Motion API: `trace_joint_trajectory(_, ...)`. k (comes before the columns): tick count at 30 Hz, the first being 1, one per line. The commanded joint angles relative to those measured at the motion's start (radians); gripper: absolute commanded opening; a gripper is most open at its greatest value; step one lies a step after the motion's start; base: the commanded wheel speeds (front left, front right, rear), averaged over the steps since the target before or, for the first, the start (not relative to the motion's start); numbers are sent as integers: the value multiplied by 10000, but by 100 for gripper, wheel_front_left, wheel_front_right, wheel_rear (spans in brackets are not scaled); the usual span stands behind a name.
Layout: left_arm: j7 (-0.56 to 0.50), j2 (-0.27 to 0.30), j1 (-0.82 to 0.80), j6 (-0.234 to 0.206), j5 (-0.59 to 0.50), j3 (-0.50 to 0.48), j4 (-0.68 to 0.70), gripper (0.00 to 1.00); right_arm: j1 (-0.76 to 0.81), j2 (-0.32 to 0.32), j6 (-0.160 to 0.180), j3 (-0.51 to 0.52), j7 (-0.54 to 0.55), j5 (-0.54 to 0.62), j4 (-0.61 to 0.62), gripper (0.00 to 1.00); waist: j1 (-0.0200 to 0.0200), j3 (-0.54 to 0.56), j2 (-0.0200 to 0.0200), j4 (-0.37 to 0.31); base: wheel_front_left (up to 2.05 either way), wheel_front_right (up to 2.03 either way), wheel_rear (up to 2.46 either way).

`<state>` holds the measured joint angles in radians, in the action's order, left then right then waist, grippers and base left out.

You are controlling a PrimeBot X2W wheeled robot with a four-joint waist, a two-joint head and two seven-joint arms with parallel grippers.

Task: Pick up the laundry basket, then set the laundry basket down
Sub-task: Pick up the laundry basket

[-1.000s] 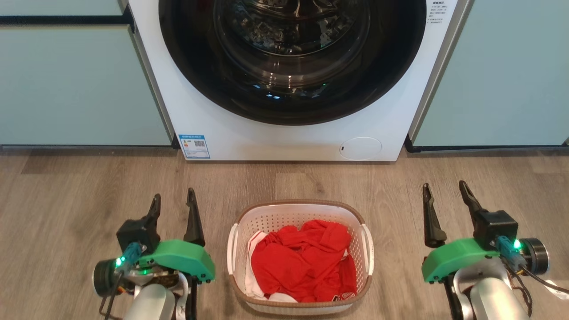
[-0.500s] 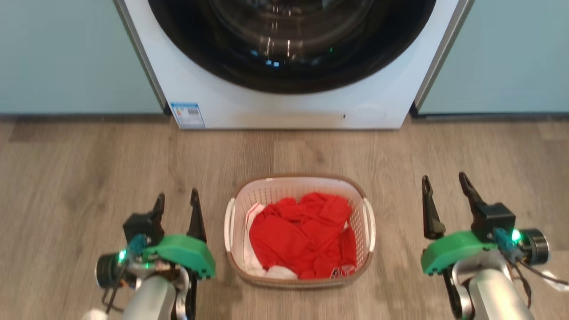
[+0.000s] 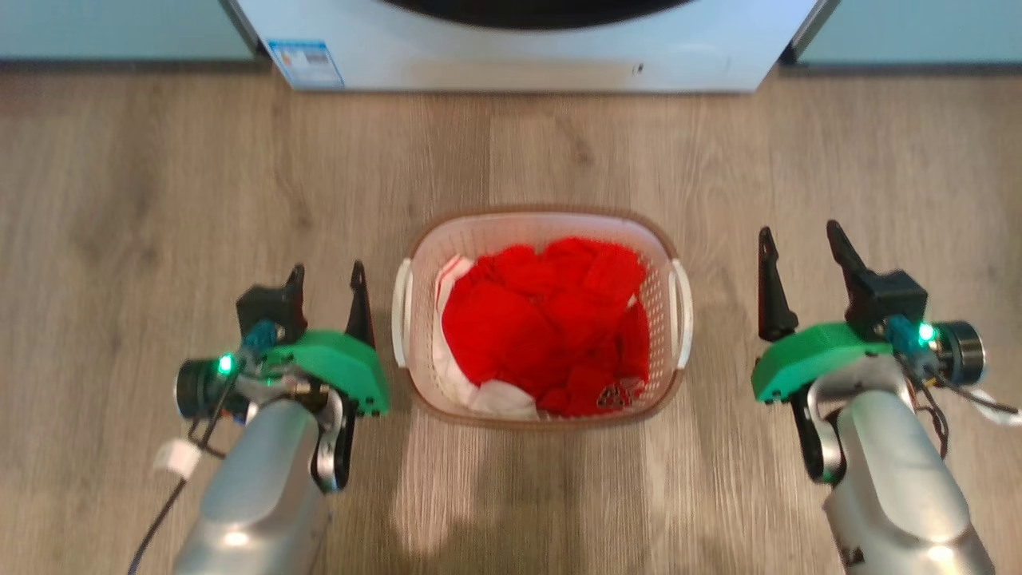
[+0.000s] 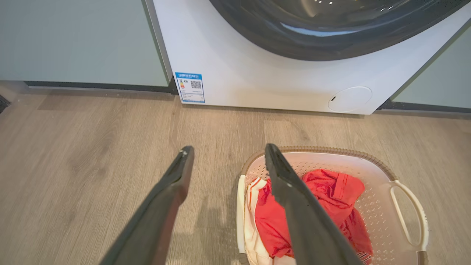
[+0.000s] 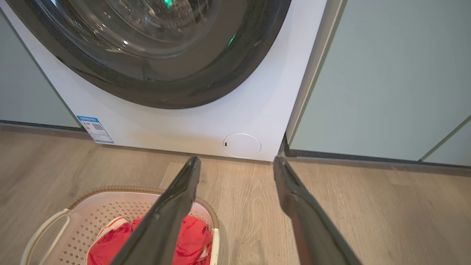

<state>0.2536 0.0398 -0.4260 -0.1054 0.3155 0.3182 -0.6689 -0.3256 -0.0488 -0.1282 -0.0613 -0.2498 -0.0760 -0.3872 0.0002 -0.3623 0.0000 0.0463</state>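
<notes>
Between the two pincers, on the wooden floor [image 3: 160,160], the laundry basket [image 3: 543,213] is found standing upright with a heap of red clothing [image 3: 543,319] inside, and it has not yet been lifted. Over the last second the whole head view has been shifted. The washing machine [image 3: 527,48], of whose door about the lower half was seen a second ago, has been pushed to the top edge. This is to be read as the camera being tipped downward (probably by a bend at the waist), not as a move of the basket. The left pincer [image 3: 326,271] is now placed just beside the left handle [image 3: 399,311]; its inner finger is close to the white loop but, so far as can be judged, apart from it. The gap on that side appears narrower than before, though part of this may be owed to the camera. The right pincer [image 3: 801,233] is held farther out, and a strip of bare floor is left between its inner finger and the right handle [image 3: 681,311]. Both pincers are spread, as they were a second ago, and nothing is held between their fingers. The approach is therefore judged to be under way and no grasp made. Each pincer must be brought inward onto its handle, the right one by more, before the basket can be raised evenly.
</notes>
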Motion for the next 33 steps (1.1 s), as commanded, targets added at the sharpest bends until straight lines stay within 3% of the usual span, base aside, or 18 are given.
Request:
trace_joint_trajectory(1, 82, 105, -479, 11, -125, -179, -29, 100, -361, -14, -25, -245, -120, 23, 6, 100, -2, -748, 0, -16, 0, 0, 0)
trace_joint_trajectory(19, 82, 104, -3646, 1014, -17, 1216, -4151, 100, -3832, -14, -25, -1717, 117, -907, -4830, 100, -2, -3395, 0, -94, 0, 0, 0)
trace_joint_trajectory(27, -126, 104, -4655, 1348, 465, 1957, -5528, 100, -4935, -14, -25, -2601, 580, -2289, -6245, 100, -2, -3999, 0, -242, 0, 0, 0)
trace_joint_trajectory(33, -780, 104, -4975, 1663, 719, 2431, -5875, 100, -5264, -14, -25, -3498, 1244, -3889, -6521, 100, -2, -4274, 0, -370, 0, 0, 0)
